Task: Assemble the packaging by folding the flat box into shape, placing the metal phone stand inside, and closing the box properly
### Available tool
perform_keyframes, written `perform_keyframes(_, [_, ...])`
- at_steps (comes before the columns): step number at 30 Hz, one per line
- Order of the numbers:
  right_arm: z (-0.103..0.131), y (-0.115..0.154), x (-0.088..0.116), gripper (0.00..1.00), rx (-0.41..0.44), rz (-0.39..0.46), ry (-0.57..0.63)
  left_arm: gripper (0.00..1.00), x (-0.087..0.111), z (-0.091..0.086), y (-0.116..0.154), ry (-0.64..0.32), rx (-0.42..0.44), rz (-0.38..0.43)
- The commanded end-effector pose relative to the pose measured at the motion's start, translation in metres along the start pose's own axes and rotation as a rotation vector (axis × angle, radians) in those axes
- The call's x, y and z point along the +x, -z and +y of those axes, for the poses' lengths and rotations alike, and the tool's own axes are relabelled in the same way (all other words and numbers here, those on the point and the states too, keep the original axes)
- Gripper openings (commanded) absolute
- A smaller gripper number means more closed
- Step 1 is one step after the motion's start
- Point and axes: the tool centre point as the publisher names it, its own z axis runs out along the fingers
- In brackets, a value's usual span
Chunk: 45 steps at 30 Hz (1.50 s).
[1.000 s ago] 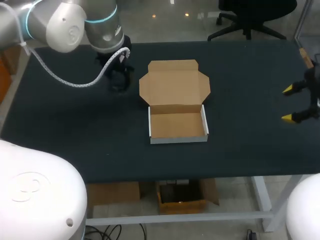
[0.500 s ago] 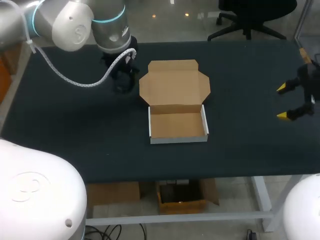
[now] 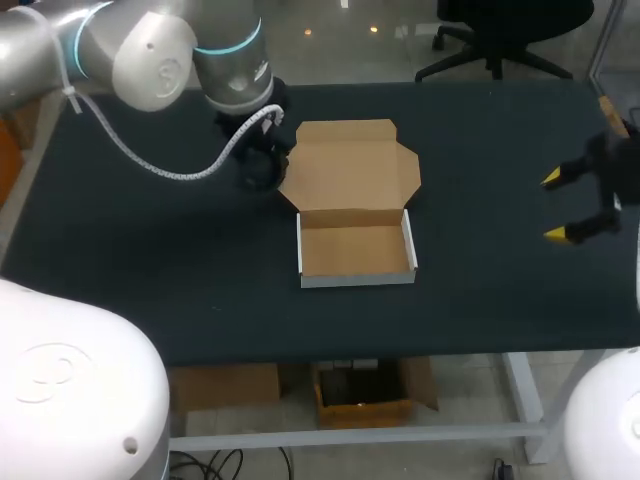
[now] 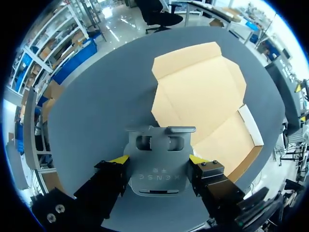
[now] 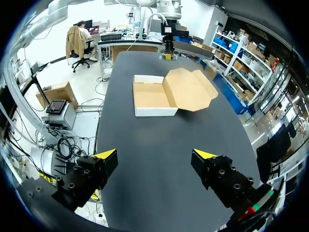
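The cardboard box lies open mid-table, its shallow tray toward the front edge and its lid flap spread flat behind it. My left gripper hovers just left of the lid. In the left wrist view it is shut on the grey metal phone stand, one yellow tip pressed to each side. The box lies just ahead of it. My right gripper stands open far to the right of the box with nothing between its fingers. From the right wrist view, this gripper faces the box across bare table.
The black tabletop stretches wide on both sides of the box. Its front edge runs close below the tray. No other loose objects lie on it.
My left arm has carried the phone stand rightward, up to the left edge of the box lid. My right gripper has drifted a little leftward, still open.
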Motion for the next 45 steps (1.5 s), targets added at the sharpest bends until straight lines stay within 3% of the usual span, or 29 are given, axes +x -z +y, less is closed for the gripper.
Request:
perform_keyframes(1, [-0.001,-0.011,-0.001,1.00,0.019,0.005,-0.012,0.00,0.020,-0.003,0.001,-0.027,0.011,-0.009])
perform_keyframes(16, [0.000,-0.032,0.012,1.00,-0.029,0.047,-0.051,0.00,0.059,-0.005,0.002,-0.103,0.047,0.016])
perform_keyframes(28, [0.011,-0.058,0.013,1.00,-0.020,0.092,-0.046,0.00,0.082,-0.006,-0.003,-0.145,0.036,0.038])
perform_keyframes(39, [0.011,-0.058,0.013,1.00,-0.020,0.092,-0.046,0.00,0.126,-0.026,-0.033,-0.141,-0.040,0.092])
perform_keyframes(45, [0.011,-0.058,0.013,1.00,-0.020,0.092,-0.046,0.00,0.140,-0.031,-0.049,-0.117,-0.060,0.118])
